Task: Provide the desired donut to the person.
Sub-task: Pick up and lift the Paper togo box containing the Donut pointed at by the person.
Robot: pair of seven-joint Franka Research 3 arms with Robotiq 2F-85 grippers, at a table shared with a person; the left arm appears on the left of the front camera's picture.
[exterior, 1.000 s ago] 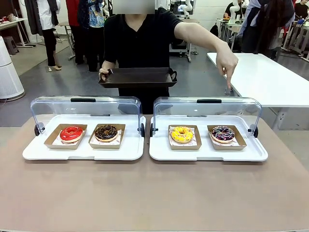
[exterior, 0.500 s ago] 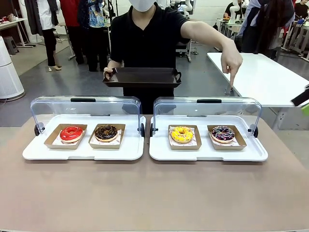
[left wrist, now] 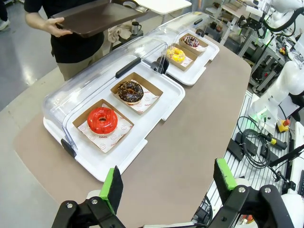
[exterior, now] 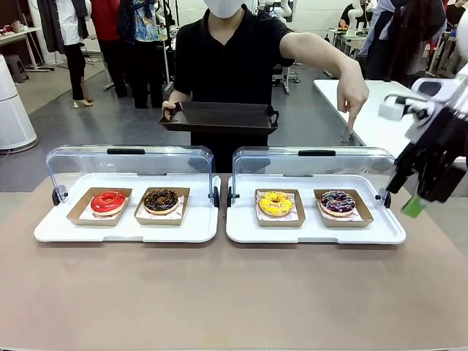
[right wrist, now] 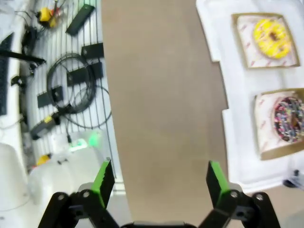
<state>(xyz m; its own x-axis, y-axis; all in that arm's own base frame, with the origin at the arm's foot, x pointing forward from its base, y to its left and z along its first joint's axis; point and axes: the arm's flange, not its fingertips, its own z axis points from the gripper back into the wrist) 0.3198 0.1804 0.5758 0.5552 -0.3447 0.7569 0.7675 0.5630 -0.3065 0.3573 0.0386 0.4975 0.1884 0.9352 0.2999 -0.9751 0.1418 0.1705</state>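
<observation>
Well, the brown table (exterior: pixel 219 292) carries a left white tray (exterior: pixel 124 232) and a right white tray (exterior: pixel 314 232) side by side, each with its clear lid tipped back. Across it, the person (exterior: pixel 227 51) holds a dark serving tray (exterior: pixel 219 117) in one hand and points the other hand (exterior: pixel 352 93) downward over the right one. The right gripper (right wrist: pixel 159 176) hangs off that tray's outer end, jaws spread wide, gripping nothing. The left gripper (left wrist: pixel 167 183) (high above the table's edge) is equally wide and empty. The sprinkled donut (exterior: pixel 337 201) lies roughly below the pointing finger, with the yellow donut (exterior: pixel 276 202) beside it. The red donut (exterior: pixel 108 201) and chocolate donut (exterior: pixel 161 199) sit in the left tray.
</observation>
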